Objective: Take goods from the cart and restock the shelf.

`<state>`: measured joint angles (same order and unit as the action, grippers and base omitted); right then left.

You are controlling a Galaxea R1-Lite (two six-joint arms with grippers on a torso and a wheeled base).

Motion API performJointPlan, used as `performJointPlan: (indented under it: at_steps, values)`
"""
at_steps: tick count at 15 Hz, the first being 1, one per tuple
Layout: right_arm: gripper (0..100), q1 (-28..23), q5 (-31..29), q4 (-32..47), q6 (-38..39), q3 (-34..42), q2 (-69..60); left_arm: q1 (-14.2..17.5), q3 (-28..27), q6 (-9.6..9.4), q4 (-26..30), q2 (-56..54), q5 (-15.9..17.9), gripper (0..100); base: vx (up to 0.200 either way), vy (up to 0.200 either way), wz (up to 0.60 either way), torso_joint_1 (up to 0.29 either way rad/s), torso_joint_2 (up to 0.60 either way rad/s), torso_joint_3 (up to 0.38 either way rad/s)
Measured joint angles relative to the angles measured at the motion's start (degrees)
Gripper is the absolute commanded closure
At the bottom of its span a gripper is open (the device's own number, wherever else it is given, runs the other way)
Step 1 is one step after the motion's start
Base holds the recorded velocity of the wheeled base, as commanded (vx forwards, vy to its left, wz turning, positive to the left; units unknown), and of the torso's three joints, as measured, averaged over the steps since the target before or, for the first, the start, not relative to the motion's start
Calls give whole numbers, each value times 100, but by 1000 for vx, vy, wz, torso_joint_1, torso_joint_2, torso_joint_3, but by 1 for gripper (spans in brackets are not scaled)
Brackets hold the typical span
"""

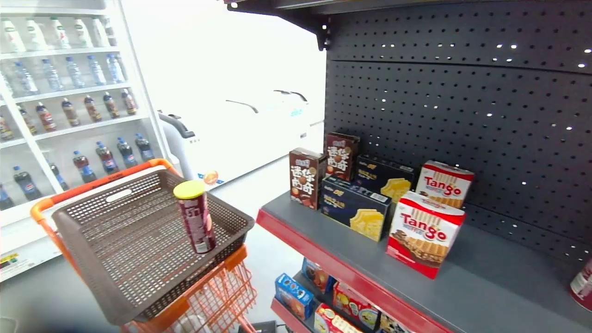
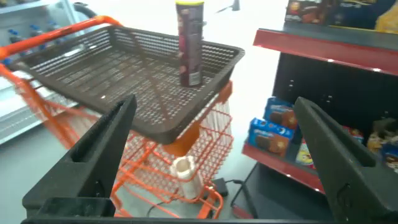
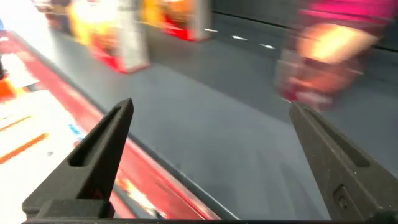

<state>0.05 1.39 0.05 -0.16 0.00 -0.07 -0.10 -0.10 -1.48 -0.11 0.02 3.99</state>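
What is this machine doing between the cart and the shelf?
A robot is restocking a store shelf from a shopping cart. One tall can with a yellow lid stands upright in the brown basket on top of the orange cart. The robot holds nothing: its left fingers are open and point toward the cart, and its right fingers are open over the grey shelf, where snack boxes already stand.

Shelf [image 1: 499, 277] front/R mostly bare, boxes [image 1: 423, 236] block L; basket [image 1: 115, 245] open around can [image 1: 195, 216].
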Motion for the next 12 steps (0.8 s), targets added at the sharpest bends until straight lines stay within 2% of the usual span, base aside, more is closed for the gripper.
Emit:
performJointPlan:
  at_steps: [7,8,10,12]
  values:
    - [0,2,0,0,0,0,0,0,0,-9,4,0,-62,0,0,0,0,0,0,0]
    - [0,2,-2,-2,-5,0,0,2,-4,-71,11,0,-90,0,0,0,0,0,0,0]
    - [0,-2,0,-5,0,0,0,-6,-108,-265,38,7,69,0,0,0,0,0,0,0]
    - [0,0,0,-5,0,0,0,-34,-358,-332,137,179,127,0,0,0,0,0,0,0]
